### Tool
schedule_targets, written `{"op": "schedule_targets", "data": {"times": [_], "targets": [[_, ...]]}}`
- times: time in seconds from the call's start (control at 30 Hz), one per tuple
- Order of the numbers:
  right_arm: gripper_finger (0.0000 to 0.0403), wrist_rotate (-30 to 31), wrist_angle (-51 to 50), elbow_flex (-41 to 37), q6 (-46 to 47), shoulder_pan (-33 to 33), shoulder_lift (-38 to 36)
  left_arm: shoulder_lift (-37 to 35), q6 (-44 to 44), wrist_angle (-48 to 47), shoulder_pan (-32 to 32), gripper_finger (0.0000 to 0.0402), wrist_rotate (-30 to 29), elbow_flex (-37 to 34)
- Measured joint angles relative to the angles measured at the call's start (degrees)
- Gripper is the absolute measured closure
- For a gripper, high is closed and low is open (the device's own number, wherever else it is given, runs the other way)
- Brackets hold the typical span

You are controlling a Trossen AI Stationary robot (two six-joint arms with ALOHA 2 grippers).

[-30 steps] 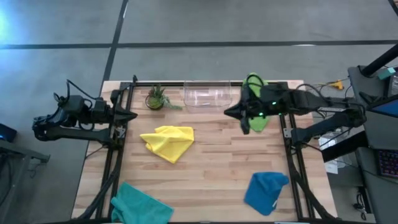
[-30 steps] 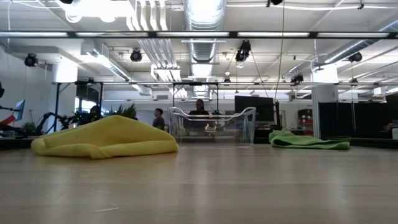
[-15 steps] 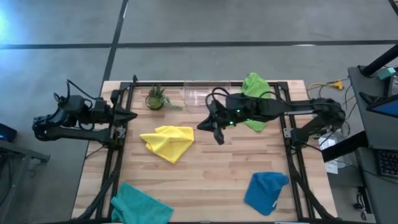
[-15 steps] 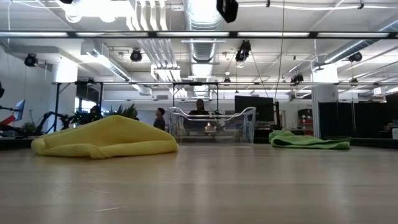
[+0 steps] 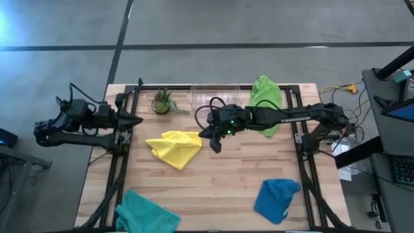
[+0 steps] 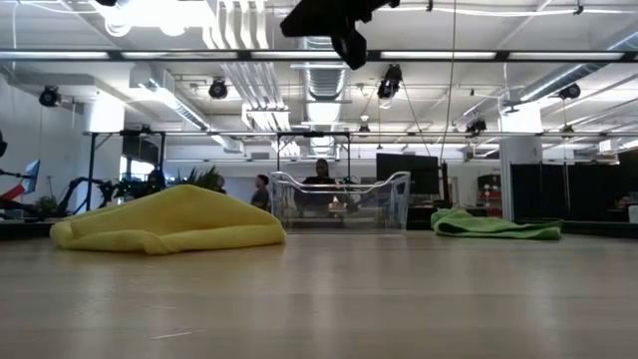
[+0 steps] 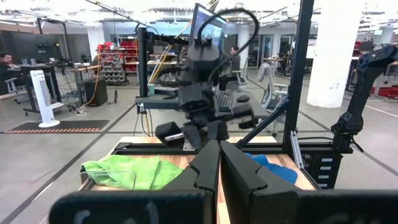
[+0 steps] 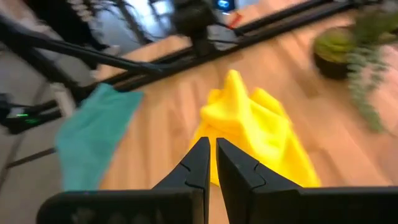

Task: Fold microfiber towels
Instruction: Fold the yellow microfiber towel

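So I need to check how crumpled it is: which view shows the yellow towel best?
The high view: the whole yellow towel shows from above, bunched, folds visible. The low view shows only its side as a mound. The right wrist view has it blurred beyond the right pincer. The left wrist view misses it.

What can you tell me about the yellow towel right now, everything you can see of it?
The yellow towel is a soft, plain microfiber cloth lying crumpled, not folded, on the wooden table. From above it is a rough bunched shape with overlapping flaps; the low view shows a mound peaked near the middle. It sits in front of the potted plant, apart from the other towels. Nothing grips it: the right gripper, shut, hovers above the table beside it.
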Motion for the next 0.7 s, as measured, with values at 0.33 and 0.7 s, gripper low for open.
{"op": "schedule_targets", "data": {"times": [0.33,0.7], "targets": [[0.0380,1.40,-2.80,-0.15,6.32,1.15,4.15,-0.01,-0.01,-0.01,0.00,0.0402,0.00,0.00],[0.0356,-2.36,7.72,-0.24,14.00,2.80,8.10,0.57,21.91,2.03,0.00,0.0402,-2.39,0.00]]}}
